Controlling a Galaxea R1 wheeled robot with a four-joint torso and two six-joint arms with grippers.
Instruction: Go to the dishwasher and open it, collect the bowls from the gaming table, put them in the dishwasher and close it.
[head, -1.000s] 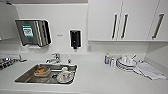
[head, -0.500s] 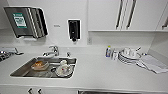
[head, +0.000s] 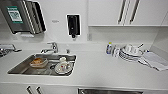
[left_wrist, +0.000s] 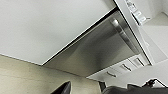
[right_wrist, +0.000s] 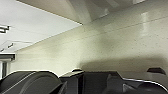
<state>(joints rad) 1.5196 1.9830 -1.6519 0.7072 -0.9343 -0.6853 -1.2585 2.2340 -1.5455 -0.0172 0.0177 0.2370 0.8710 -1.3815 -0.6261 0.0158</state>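
The dishwasher (left_wrist: 100, 50) shows in the left wrist view as a stainless-steel front with a long bar handle (left_wrist: 125, 35) along its top, set between white cabinet fronts. In the head view a strip of its steel top edge (head: 110, 91) lies under the white counter, at the picture's lower edge. My left gripper (left_wrist: 83, 87) hangs low in front of that steel panel, apart from it, open with nothing between its dark fingers (left_wrist: 65, 89). Dark parts of my right arm (right_wrist: 82, 82) show over a pale speckled floor. The bowls and the gaming table are out of view.
A steel sink (head: 22, 68) with a tap (head: 51, 47) holds dishes, one with something orange. White plates and cups (head: 131, 52) are stacked on the counter (head: 105, 72) at the right, beside a cloth (head: 155, 61) and small bottles. Wall cabinets hang above.
The whole head picture has shifted: the camera has come closer to the counter and tilted down. The sink looks larger, and the dishwasher's steel top edge now shows at the lower edge.
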